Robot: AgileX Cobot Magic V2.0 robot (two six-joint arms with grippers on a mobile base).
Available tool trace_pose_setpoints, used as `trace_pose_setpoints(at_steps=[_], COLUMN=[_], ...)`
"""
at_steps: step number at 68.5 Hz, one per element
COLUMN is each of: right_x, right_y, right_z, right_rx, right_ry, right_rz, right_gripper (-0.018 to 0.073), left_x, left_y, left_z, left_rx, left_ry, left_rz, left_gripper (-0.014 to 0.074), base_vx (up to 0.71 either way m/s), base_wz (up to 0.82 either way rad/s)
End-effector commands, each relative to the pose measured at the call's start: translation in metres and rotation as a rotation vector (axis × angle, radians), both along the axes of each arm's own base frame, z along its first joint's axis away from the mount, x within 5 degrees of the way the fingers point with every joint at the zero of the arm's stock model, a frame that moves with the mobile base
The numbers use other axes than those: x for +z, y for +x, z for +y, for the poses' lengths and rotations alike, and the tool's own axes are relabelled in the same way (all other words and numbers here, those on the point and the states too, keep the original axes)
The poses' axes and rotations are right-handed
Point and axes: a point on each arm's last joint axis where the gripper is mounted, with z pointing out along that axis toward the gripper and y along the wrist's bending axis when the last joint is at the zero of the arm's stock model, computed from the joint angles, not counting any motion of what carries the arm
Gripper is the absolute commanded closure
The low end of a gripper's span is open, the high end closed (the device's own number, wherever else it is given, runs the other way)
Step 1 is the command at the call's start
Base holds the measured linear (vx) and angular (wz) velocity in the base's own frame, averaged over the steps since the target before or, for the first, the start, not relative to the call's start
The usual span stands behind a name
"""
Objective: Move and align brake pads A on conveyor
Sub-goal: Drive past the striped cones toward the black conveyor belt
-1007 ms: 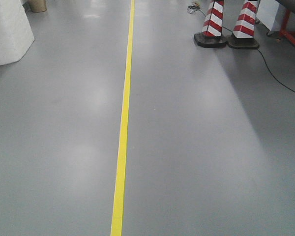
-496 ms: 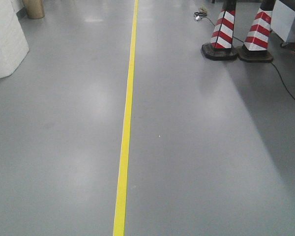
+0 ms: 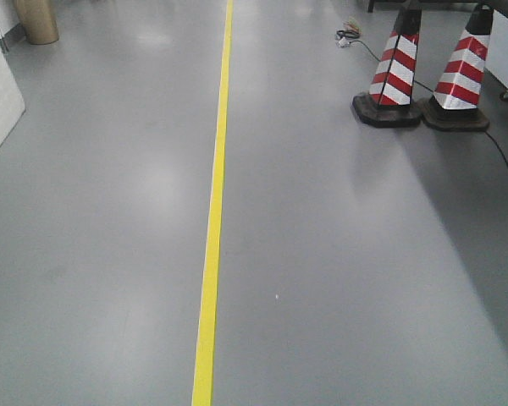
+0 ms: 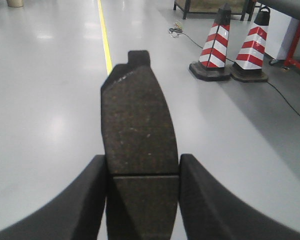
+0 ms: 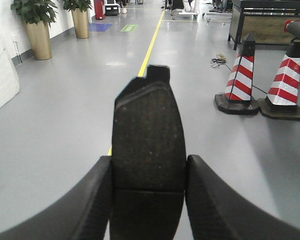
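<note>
Left pad clamped by its edges between left gripper fingers, sticking forward, groove near fingertips. Right pad pinched same way in right gripper. Both over grey floor; yellow line, striped cones ahead.

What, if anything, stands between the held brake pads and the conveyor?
No conveyor is in view. The left gripper clamps one brake pad, the right gripper another. Ahead lies floor, striped cones at right.
</note>
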Motion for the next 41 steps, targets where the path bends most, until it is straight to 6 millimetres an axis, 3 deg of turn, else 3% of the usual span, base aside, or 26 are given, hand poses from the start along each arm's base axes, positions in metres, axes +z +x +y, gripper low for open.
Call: trace_pose_setpoints(at_steps=[1,41], right_x=[0.0189,0.0189], right_y=[0.0005,0.0005], right_z=[-0.0007,-0.0007], right_rx=[-0.008,-0.008], right_ry=[0.006,0.006], right_rz=[-0.123,-0.123], right_gripper=[0.0571,0.0571], left_x=[0.0181,0.0181], left_y=[0.0023,0.0023], left_z=[-0.0013,-0.0013], left_rx=[-0.006,-0.006], left_ry=[-0.033,-0.033], left_rz=[-0.120,-0.120], left_gripper=[0.0602,0.0602], base_vx=[0.72,0.72], base_wz=[-0.01,0.05])
